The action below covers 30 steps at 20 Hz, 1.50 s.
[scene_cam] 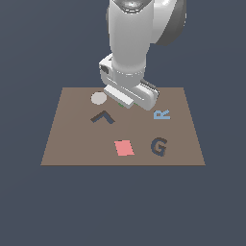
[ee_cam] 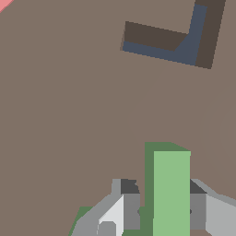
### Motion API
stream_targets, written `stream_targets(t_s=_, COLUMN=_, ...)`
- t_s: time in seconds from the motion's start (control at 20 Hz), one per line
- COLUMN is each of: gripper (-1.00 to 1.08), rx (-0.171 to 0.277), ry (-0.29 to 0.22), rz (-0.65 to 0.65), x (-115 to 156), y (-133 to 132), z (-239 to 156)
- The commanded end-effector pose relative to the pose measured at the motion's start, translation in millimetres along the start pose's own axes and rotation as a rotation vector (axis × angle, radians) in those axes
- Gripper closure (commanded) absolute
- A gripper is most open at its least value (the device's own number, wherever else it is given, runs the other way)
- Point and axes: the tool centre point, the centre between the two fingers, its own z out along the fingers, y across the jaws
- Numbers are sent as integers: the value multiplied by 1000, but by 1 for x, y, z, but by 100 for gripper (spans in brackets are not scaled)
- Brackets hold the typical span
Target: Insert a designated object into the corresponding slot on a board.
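While clamped in my end effector [ee_cam: 159,212], green piece [ee_cam: 171,193] low over board [scene_cam: 72,144], near L-shaped slot [ee_cam: 170,44].

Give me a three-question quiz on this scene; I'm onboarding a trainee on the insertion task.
1. True or false: the green piece already sits in the L-shaped slot.
2. Which marking on the board lies nearest the slot in the exterior view? A) the G B) the pale disc C) the R
3. What sits between the fingers of the gripper in the wrist view?

Key: 1. False; it is at the gripper, apart from the slot. 2. B. 3. The green piece.
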Motion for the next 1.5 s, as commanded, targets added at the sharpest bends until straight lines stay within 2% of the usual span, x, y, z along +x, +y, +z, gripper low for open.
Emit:
stream_targets(t_s=0.0, gripper=108, rx=2, ry=1, rz=-4, x=-1, y=-3, z=0)
stream_targets(t_s=0.8, gripper=108, rx=1, ry=0, rz=7, x=5, y=0, z=-3)
stream_targets(t_s=1.05, gripper=108, rx=1, ry=0, rz=44, x=25, y=5, z=-5)
stream_targets(t_s=1.45, gripper=108, rx=1, ry=0, rz=147, x=81, y=25, z=-8)
